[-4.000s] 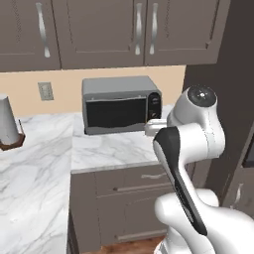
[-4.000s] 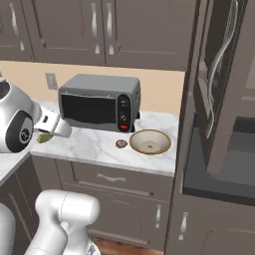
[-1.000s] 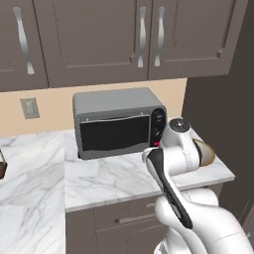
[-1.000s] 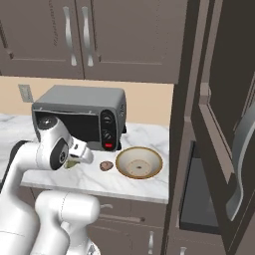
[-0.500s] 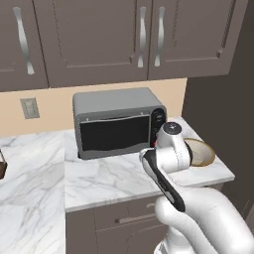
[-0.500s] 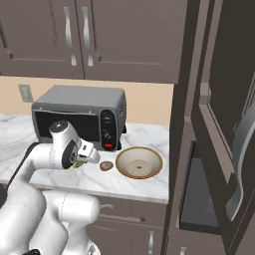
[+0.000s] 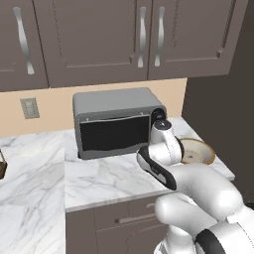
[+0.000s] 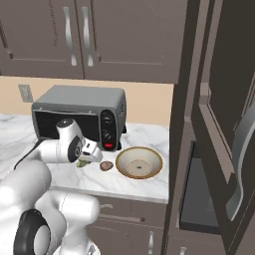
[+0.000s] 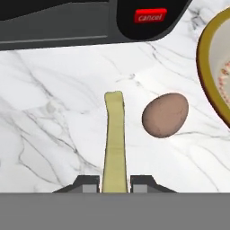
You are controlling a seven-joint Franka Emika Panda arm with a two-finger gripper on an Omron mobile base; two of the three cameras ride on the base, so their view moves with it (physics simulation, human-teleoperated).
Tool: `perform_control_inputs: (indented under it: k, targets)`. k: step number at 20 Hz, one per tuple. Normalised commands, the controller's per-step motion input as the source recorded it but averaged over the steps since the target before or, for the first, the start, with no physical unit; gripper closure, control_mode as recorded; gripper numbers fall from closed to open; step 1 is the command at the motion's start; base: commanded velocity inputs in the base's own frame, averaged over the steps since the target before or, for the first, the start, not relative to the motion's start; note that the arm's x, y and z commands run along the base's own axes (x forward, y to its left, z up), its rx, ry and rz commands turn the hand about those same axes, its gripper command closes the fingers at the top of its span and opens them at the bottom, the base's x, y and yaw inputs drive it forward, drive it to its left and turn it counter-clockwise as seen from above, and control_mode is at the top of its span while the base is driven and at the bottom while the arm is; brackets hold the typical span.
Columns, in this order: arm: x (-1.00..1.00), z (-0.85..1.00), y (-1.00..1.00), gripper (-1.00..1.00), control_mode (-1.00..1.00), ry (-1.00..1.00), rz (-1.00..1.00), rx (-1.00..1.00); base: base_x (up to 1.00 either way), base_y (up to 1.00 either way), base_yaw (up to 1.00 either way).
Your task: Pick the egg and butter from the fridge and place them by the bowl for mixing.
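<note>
My gripper (image 9: 115, 182) is shut on the butter (image 9: 114, 139), a yellow-green stick that points out from between the fingers over the marble counter. The egg (image 9: 165, 115) lies on the counter just right of the stick's tip, apart from it. In the right base view the egg (image 8: 105, 166) rests left of the tan bowl (image 8: 139, 162), and the butter (image 8: 83, 162) shows under my gripper (image 8: 87, 158). The bowl (image 7: 197, 151) peeks out behind the arm in the left base view. The grey fridge (image 8: 219, 129) stands at the right with its door open.
A grey toaster oven (image 8: 79, 117) with a red button (image 9: 150, 16) stands at the back of the counter (image 7: 104, 178), right behind the hand. Dark upper cabinets (image 7: 119, 37) hang above. The counter's front edge runs close below the egg.
The arm has carried the butter to the right and lower, close to the egg and bowl. Four seconds ago the base stood further left.
</note>
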Motion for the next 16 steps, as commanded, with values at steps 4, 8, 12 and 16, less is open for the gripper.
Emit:
perform_control_inputs:
  k: [4, 8, 12, 16]
  targets:
    - [0.02, -0.31, 0.00, 1.00, -1.00, 0.01, -0.01, -0.07, 0.00, 0.00, 0.00]
    - [0.01, -0.24, -0.02, 1.00, -1.00, 0.00, 0.00, -0.05, 0.00, 0.00, 0.00]
    - [0.01, -0.15, -0.11, 1.00, -1.00, 0.00, 0.00, -0.01, 0.00, 0.00, 0.00]
    - [0.03, -0.06, -0.21, 1.00, -1.00, 0.00, -0.01, 0.00, 0.00, 0.00, 0.00]
